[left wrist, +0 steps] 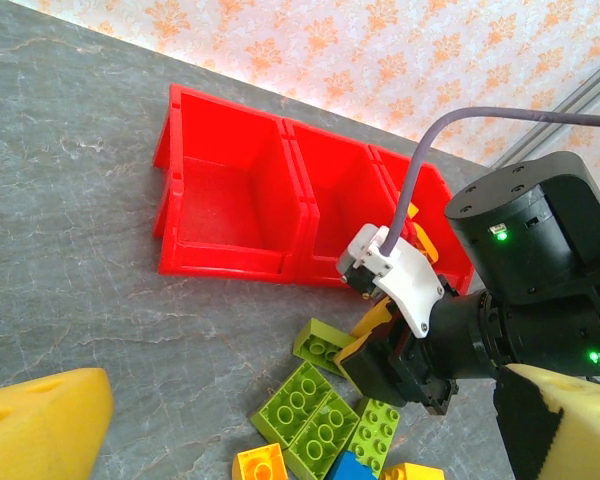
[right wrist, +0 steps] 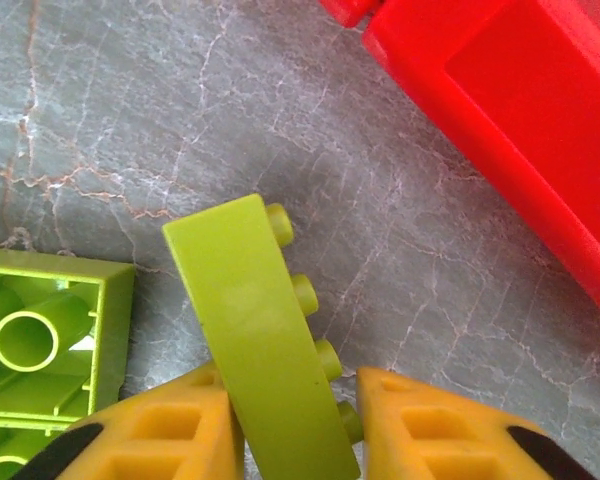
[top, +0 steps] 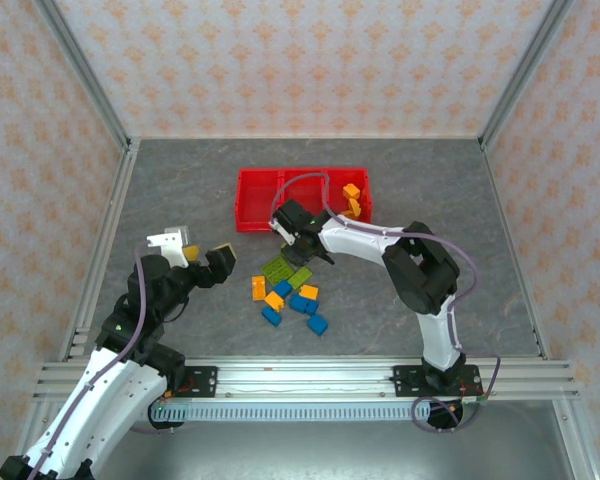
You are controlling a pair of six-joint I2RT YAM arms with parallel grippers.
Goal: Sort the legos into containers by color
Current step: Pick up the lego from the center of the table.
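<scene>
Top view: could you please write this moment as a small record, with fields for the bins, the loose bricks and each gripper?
bins: red tray of three, orange bricks in its right end bin
loose bricks: blue, orange and green pile near the tray
left gripper: open, holding nothing, left of the pile
right gripper: shut on a tilted lime brick beside the tray

Bright, even overhead light leaves only soft, short shadows on the grey marbled bench (top: 180, 200). The glossy red plastic three-bin tray (left wrist: 220, 262) carries faint sheen. Yellow foam pads (left wrist: 40, 425) of the left pincer (left wrist: 300, 435) blur (soft edges); the lime-green studded plastic brick (right wrist: 260, 340) is crisp.
</scene>
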